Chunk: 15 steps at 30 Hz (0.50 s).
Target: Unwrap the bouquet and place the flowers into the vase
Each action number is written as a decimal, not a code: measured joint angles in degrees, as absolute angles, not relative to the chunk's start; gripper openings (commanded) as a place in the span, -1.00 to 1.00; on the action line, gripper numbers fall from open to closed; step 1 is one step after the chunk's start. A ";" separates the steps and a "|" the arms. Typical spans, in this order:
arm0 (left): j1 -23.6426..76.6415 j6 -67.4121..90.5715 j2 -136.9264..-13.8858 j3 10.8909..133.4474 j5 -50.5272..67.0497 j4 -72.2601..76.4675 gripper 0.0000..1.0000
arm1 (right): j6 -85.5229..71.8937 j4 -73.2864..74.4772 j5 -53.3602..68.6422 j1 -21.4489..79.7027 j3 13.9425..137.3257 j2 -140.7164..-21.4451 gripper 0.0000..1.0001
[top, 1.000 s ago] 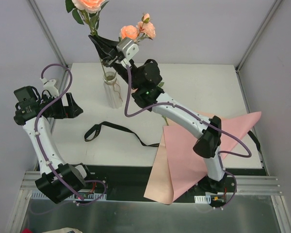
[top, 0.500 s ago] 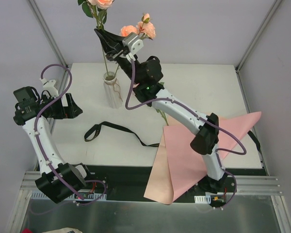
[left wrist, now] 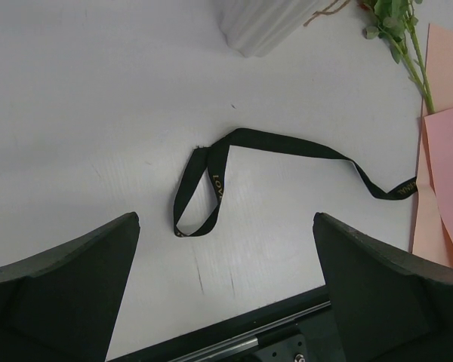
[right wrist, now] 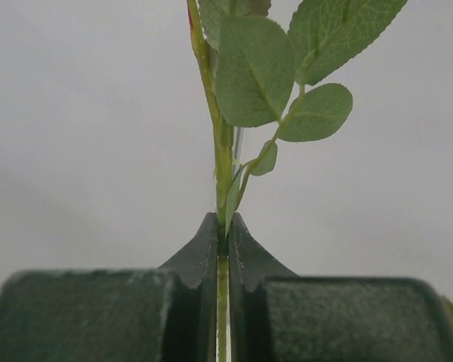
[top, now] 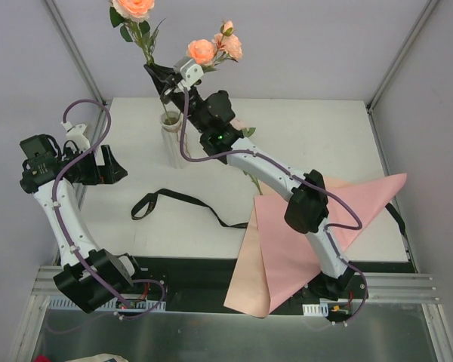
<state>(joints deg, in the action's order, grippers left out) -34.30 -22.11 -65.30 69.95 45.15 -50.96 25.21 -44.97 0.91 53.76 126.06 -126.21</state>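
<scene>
My right gripper [top: 152,72] is shut on the green stem [right wrist: 223,188] of a peach rose [top: 134,6], held upright above the whitish vase [top: 174,143]. The stem's lower end points down at the vase mouth. In the right wrist view the jaws pinch the stem just under its leaves [right wrist: 257,68]. A second flower with peach and pink blooms [top: 204,50] stands in the vase. Another green stem [left wrist: 405,41] lies on the table by the pink paper [top: 309,234]. My left gripper [top: 113,166] stands open and holds nothing, to the left of the vase.
The black ribbon [top: 174,204] lies loose on the white table [top: 302,136] in front of the vase; it also shows as ribbon [left wrist: 226,170] in the left wrist view. The pink paper hangs over the table's near edge. Frame posts stand at the back corners.
My right gripper moved the rose somewhat sideways and lower, toward the vase. The left arm has not moved.
</scene>
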 measured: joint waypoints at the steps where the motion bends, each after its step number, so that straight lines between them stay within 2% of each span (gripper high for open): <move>1: -34.59 -22.11 -65.30 69.95 45.23 -50.96 0.98 | 24.62 -43.57 0.91 53.63 126.58 -126.80 -0.99; 4: -34.61 -22.11 -65.30 69.95 45.69 -50.96 0.98 | 22.92 -38.54 0.97 53.08 128.27 -128.51 -0.88; 7: -34.61 -22.11 -65.30 69.95 46.04 -50.96 0.98 | 20.80 -32.77 1.15 52.45 128.40 -129.32 -0.65; 10: -34.61 -22.09 -65.21 69.95 46.11 -51.00 0.98 | 18.48 -29.69 1.17 51.90 126.69 -129.27 -0.32; 13: -34.61 -22.06 -64.90 69.95 46.26 -51.05 0.98 | 16.82 -27.92 1.15 51.55 122.85 -128.81 0.16; 15: -34.61 -22.06 -64.62 69.95 46.30 -51.20 0.98 | 15.86 -25.89 1.15 51.51 120.11 -128.42 0.25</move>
<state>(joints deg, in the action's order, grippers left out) -34.61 -22.06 -64.62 69.95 46.30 -51.20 15.86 -25.89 1.15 51.51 120.11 -128.42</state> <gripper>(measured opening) 0.992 0.542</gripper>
